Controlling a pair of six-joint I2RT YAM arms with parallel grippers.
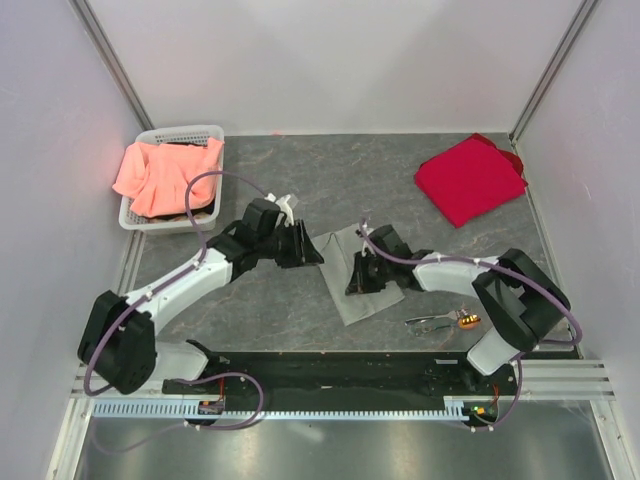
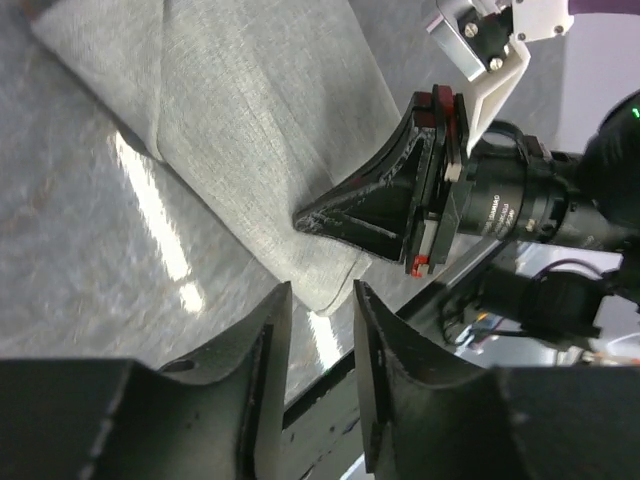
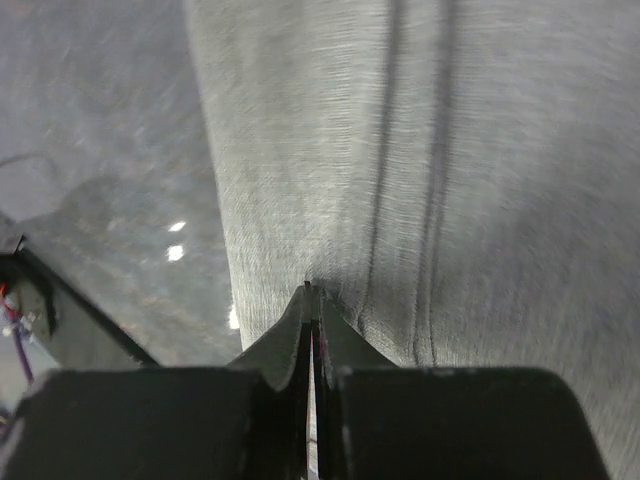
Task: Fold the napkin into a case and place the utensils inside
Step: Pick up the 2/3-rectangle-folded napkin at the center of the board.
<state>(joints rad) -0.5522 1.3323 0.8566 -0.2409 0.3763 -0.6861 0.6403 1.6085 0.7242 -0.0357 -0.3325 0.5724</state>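
Observation:
The grey-green napkin (image 1: 352, 303) lies as a broad piece at the table's middle, running from upper left to lower right. My right gripper (image 1: 358, 282) is shut, its tips resting on the cloth (image 3: 430, 150) near one long edge; in the right wrist view the gripper (image 3: 311, 291) meets the fabric at a small pucker. My left gripper (image 1: 313, 250) hovers open just past the napkin's upper left end, nothing between its fingers. In the left wrist view the gripper (image 2: 322, 290) faces a corner of the napkin (image 2: 250, 110). The utensils (image 1: 432, 322), with an orange-brown end (image 1: 468, 320), lie at the front right.
A white basket (image 1: 140, 218) holding a salmon-orange cloth (image 1: 165, 172) stands at the back left. A red cloth (image 1: 468, 178) lies at the back right. White walls close in on both sides, and a black rail runs along the near edge.

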